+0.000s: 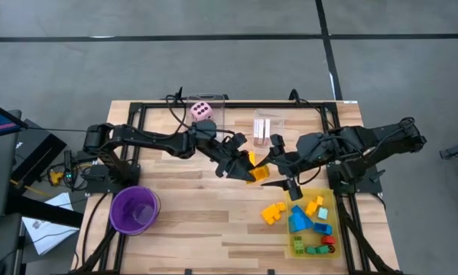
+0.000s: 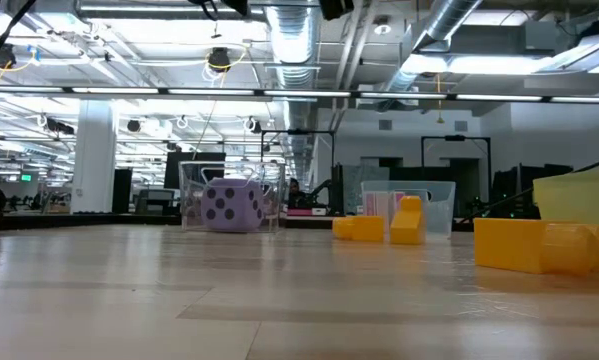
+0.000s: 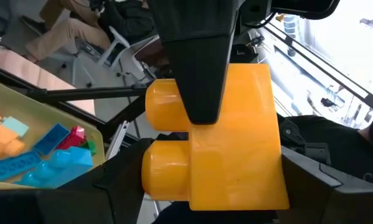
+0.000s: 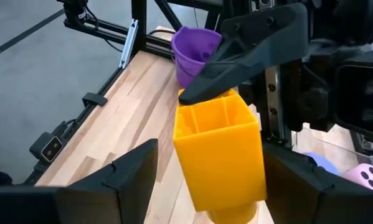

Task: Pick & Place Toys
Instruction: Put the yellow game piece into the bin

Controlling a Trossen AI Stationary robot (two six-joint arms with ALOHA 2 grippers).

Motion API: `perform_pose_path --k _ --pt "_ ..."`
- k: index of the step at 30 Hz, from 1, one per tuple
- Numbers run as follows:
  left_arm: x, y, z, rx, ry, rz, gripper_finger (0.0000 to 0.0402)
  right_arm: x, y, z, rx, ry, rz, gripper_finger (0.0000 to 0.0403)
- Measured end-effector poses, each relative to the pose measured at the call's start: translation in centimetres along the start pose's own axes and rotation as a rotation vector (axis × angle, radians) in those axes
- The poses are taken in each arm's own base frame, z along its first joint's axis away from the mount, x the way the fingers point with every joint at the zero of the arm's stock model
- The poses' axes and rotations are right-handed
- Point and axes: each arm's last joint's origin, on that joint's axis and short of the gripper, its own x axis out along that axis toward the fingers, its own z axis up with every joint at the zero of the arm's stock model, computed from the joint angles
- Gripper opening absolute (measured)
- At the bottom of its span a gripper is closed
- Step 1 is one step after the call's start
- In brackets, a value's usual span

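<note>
Yellow block (image 3: 230, 137), purple cup (image 1: 134, 208), pink dice (image 1: 202, 111) (dark dots), yellow tray (image 1: 334, 200).

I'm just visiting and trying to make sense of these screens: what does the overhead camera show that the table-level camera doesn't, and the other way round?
Only the overhead view shows the two arms meeting mid-table, the left gripper holding a yellow block with the right gripper beside it, plus the purple cup and the yellow tray of toys.

Only the table-level view shows the room behind, with its ceiling pipes.

Both show the dotted die in its clear box and the wooden table.
</note>
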Motion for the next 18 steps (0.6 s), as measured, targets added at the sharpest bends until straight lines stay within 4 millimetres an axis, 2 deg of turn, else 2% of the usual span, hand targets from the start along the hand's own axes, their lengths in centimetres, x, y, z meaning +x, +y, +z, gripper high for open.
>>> perform_pose_path --k 6,13,18 --pt "0.00 0.02 -0.02 -0.004 0.003 0.001 0.0269 0.00 -0.03 0.20 -0.012 -0.020 -0.004 0.0224" --pt "0.00 0.02 -0.05 -0.013 0.009 0.001 0.0271 0.01 -0.06 0.39 -0.032 -0.040 -0.008 0.0131" --pt "-0.05 0.06 0.04 0.008 -0.010 0.017 0.0291 -0.05 -0.05 0.31 0.019 -0.032 -0.005 0.0129"
